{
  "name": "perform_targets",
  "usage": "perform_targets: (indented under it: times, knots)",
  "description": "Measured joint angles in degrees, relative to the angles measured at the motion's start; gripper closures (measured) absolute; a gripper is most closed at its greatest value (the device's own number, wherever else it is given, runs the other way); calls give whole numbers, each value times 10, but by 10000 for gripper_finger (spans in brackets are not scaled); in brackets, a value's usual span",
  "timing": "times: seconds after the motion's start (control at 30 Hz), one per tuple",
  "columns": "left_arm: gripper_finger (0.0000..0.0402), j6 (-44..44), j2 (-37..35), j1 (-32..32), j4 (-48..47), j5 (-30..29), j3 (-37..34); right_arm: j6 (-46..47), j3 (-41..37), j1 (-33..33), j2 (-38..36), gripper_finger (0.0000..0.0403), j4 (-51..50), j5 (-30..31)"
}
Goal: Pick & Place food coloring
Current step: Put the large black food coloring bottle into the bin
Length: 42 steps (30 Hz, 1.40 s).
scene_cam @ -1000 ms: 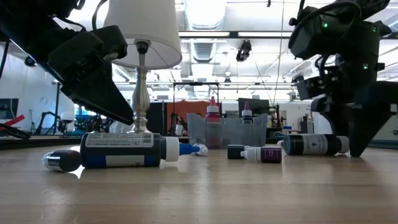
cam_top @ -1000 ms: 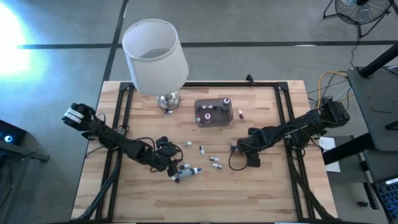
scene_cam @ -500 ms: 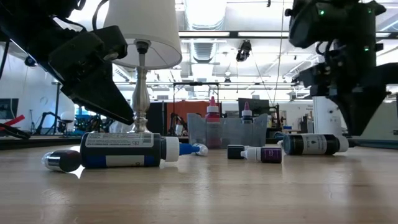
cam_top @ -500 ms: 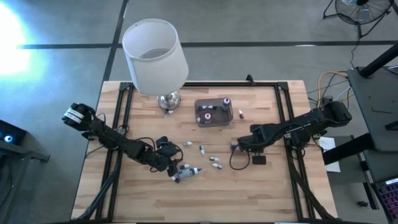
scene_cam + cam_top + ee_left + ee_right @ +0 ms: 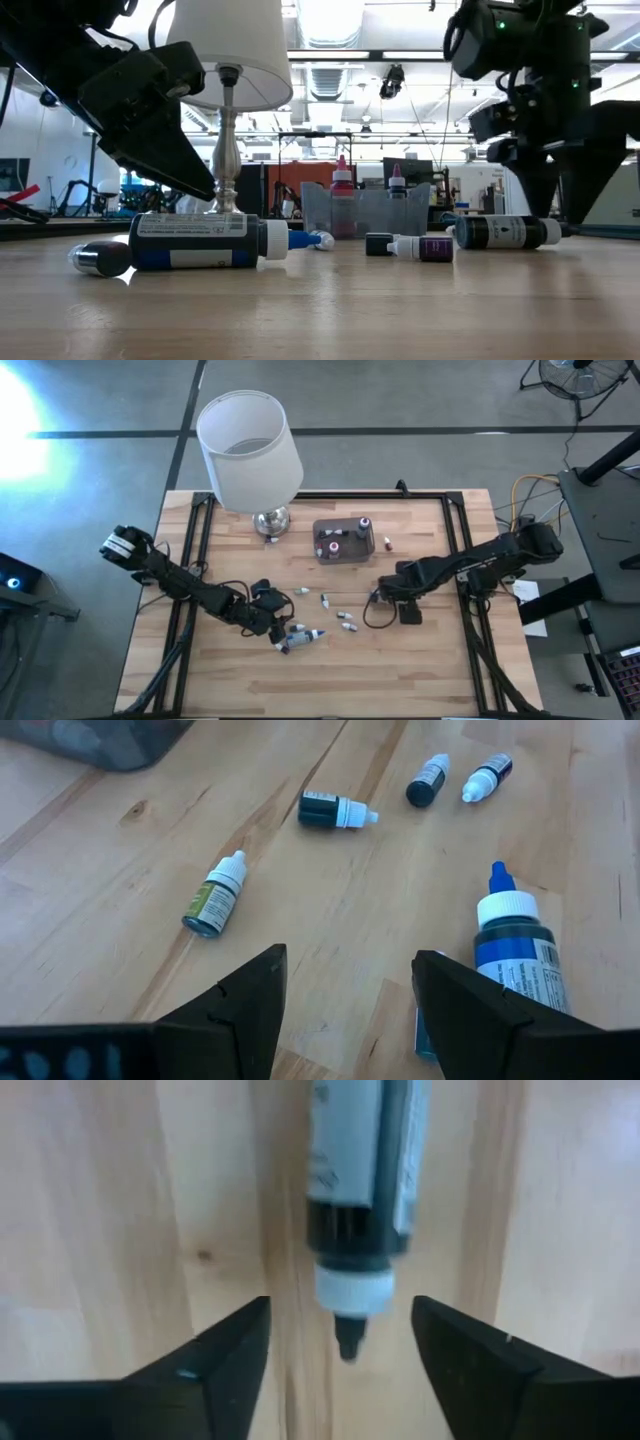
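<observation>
The food coloring bottles [image 5: 345,621] lay scattered on their sides across the middle of the wooden surface [image 5: 330,670], a few more standing upright in the grey box [image 5: 344,540] toward the back, and one small bottle [image 5: 387,543] lying alone just beside the box. One dark bottle [image 5: 362,1190] with a white collar and dark tip lay flat on the surface straight ahead of the right hand [image 5: 340,1370], whose fingers [image 5: 215,1370] stood apart on either side of its cap end, gripping nothing; from above, this right hand [image 5: 382,598] sat right of the loose bottles, in front of the box. In the low view the same bottle [image 5: 503,233] lay on the surface under that arm. The left hand [image 5: 272,612] hung low at the left end of the scatter, open and empty, with a blue-capped bottle [image 5: 512,945] lying just beside one finger [image 5: 470,1010] and not touching it as far as could be told. Ahead of it lay a green-labelled bottle [image 5: 212,896], a dark one [image 5: 335,810] and two more farther off. A lamp [image 5: 249,452] with a white shade stood at the back left corner.
</observation>
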Motion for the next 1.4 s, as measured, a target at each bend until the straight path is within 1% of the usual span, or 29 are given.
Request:
perform_targets:
  times: [0.1, 0.23, 0.4, 0.7, 0.97, 1.07, 1.13, 1.23, 1.33, 1.37, 1.4]
  knots:
    - [207, 0, 0, 0, 0, 0, 0, -4, -4, -6, 19, 140, 4, 0]
    - [207, -1, 0, 0, -1, 0, 0, -6, -4, -5, 49, 142, 23, 0]
    - [207, -3, 0, 0, -1, 0, 0, -21, -2, -5, 69, 174, 27, -5]
    - [207, -3, 0, 1, -4, 0, 0, -15, -4, -21, 63, 249, 40, -7]
    - [207, -3, 0, 2, -4, 0, 0, -18, -3, -34, 61, 286, 28, 1]
    - [207, -3, 0, 2, -4, 0, 0, -21, 9, -35, 56, 291, -4, 30]
    - [207, -3, 0, 2, -4, 0, 0, -29, 35, -34, 55, 291, -47, 77]
    - [207, 0, 0, 2, -4, 0, 0, -66, 74, -34, 54, 289, -123, 134]
    - [207, 1, 0, 4, -4, -1, 0, -98, 115, -30, 56, 289, -168, 213]
    - [207, 1, 0, 4, -4, -4, 0, -113, 125, -30, 61, 289, -190, 229]
    - [207, 1, 0, 4, -4, -8, 0, -129, 134, -31, 67, 288, -210, 231]
